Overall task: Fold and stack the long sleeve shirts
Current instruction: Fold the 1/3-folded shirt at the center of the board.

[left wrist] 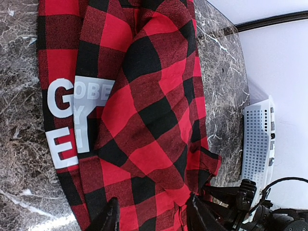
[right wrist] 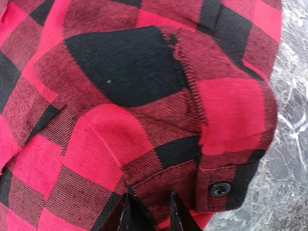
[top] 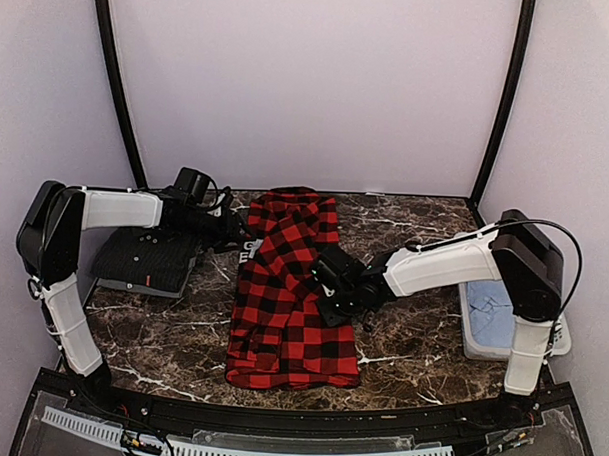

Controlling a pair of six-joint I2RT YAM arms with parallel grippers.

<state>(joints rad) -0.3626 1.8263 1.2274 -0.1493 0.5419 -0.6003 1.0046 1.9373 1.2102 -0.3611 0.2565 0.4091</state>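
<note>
1. Your red-and-black flannel shirt (top: 286,317) lies in the middle of the marble table (top: 420,352) as a long strip, folded over itself, running from the far side toward the arm bases.
2. Its white lettering (left wrist: 72,120) peeks out along the strip's left edge, partly covered by a checked fold.
3. Your charcoal shirt (top: 148,258) sits folded at the left of the table, just beside the flannel and under the left arm.
4. Your left gripper (top: 234,231) hovers at the flannel's left edge by the lettering. In the wrist view its fingers (left wrist: 109,216) stand well apart, with flat cloth showing between them and nothing grasped.
5. Your right gripper (top: 329,289) is down on the flannel's right edge, about midway along the strip.
6. Its fingers (right wrist: 126,214) stand narrow, just beside the buttoned cuff (right wrist: 226,178). They appear to nip a fold of the check, though the contact sits at the frame's bottom edge.
7. A white basket (top: 471,344) holding pale blue cloth stands at the table's right edge.
</note>
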